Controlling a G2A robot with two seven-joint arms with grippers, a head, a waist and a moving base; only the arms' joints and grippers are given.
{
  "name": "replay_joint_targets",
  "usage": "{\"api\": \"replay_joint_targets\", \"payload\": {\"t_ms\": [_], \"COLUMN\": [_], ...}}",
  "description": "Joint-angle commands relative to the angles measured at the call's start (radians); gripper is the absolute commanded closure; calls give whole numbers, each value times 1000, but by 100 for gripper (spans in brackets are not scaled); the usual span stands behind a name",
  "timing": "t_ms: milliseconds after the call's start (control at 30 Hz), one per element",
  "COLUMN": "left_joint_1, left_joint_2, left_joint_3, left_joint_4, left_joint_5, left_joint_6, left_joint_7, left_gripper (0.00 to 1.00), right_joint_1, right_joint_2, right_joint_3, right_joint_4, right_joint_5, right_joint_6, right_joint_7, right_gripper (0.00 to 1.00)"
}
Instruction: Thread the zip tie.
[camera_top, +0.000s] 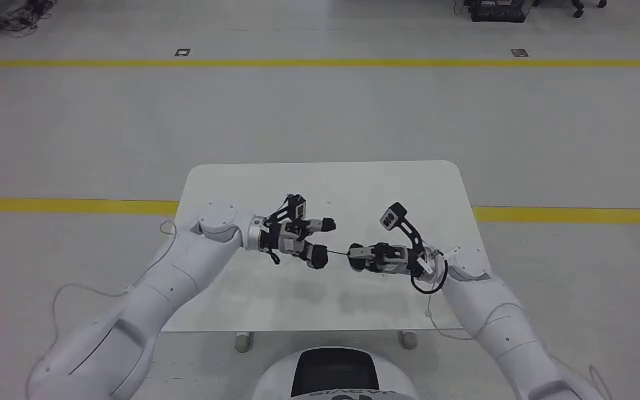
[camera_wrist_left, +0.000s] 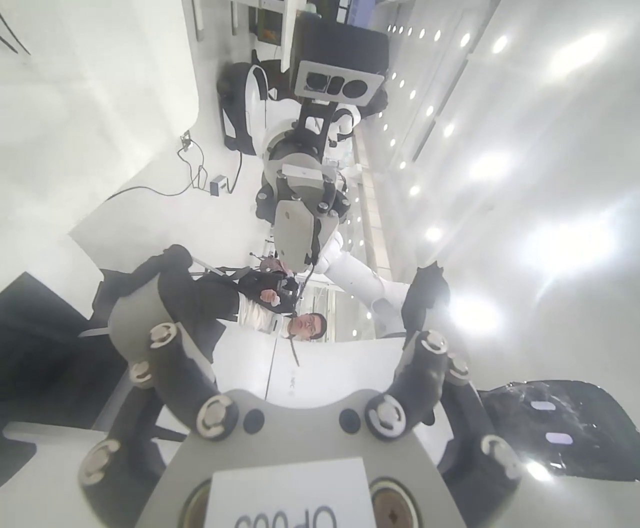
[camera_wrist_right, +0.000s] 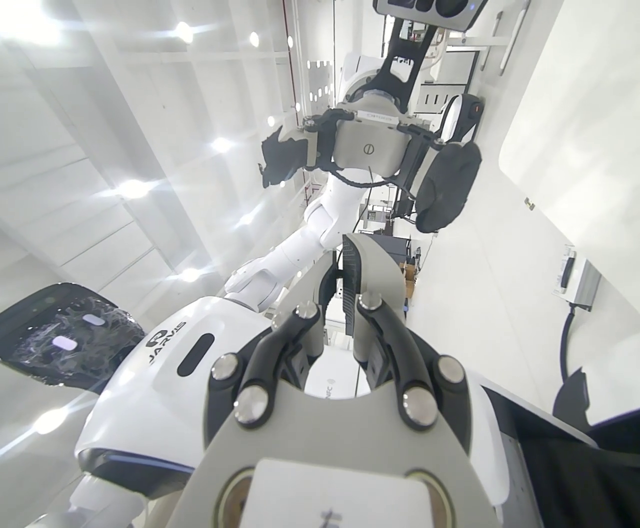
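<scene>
I'm lining up: my right gripper (camera_top: 357, 257) pinches the zip tie (camera_top: 343, 251) above the table (camera_top: 220, 190), its free end toward my left gripper (camera_top: 322, 240), spread wide, which I judge should grasp it next.

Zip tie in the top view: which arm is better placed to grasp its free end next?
Left, likely: the left gripper is open and faces the zip tie, which the right gripper is shut on.

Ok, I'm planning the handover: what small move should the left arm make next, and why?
Probably ease the left gripper forward until the free end of the zip tie sits between its fingers. The right gripper is shut on the tie, and the left one faces it, open, clear of the tie.
</scene>
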Motion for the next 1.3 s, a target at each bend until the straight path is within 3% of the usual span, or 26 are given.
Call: {"api": "replay_joint_targets", "payload": {"t_ms": [0, 633, 1033, 1267], "left_joint_1": [6, 32, 38, 38], "left_joint_2": [2, 17, 18, 18], "left_joint_3": [-3, -24, -27, -27], "left_joint_4": [-12, -68, -79, -80], "left_joint_5": [3, 51, 63, 67], "left_joint_6": [5, 24, 25, 26], "left_joint_7": [11, 35, 37, 35], "left_gripper": [0, 0, 16, 18], "right_joint_1": [-1, 10, 19, 19], "right_joint_2": [0, -2, -8, -11], "right_joint_3": [-2, -29, -45, -45], "right_joint_4": [-2, 14, 19, 20], "right_joint_5": [0, 10, 17, 15], "right_joint_6": [-1, -18, -23, -23], "right_joint_7": [-1, -14, -24, -26], "right_gripper": [100, 100, 100, 100]}}
